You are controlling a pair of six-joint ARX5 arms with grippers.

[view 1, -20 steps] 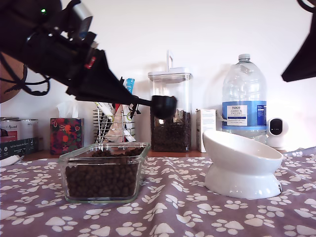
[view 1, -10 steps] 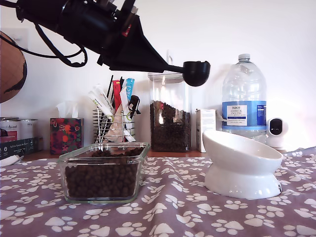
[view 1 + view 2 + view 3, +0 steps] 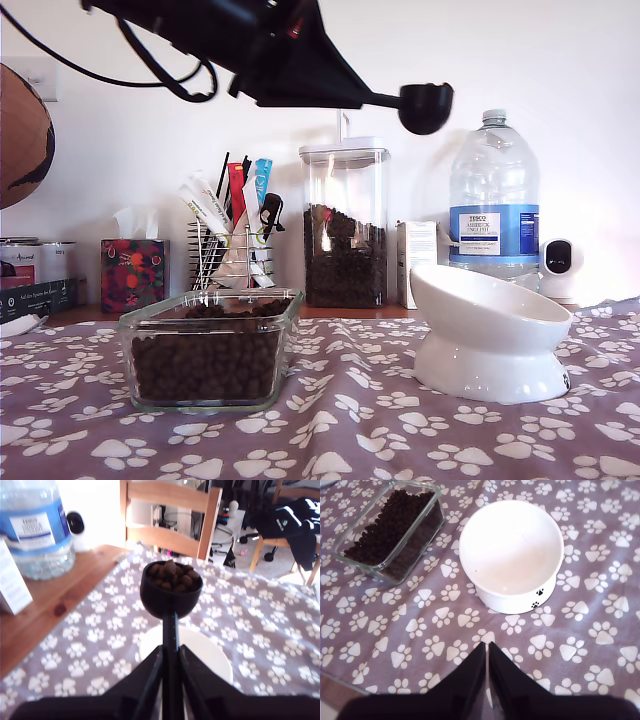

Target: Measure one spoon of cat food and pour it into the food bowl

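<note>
Having risen and swung from the glass dish (image 3: 212, 345), my first end effector (image 3: 170, 667) — clamped on the spoon (image 3: 171, 592), heaped with cat food (image 3: 172, 575) — now hangs above the empty food bowl (image 3: 207, 652), so tipping seems next.

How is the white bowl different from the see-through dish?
The food bowl is round, white and empty; the glass dish is rectangular, clear and full of cat food. The bowl's rim slants on a pedestal; the dish sits flat. Both rest on the paw-print cloth.
</note>
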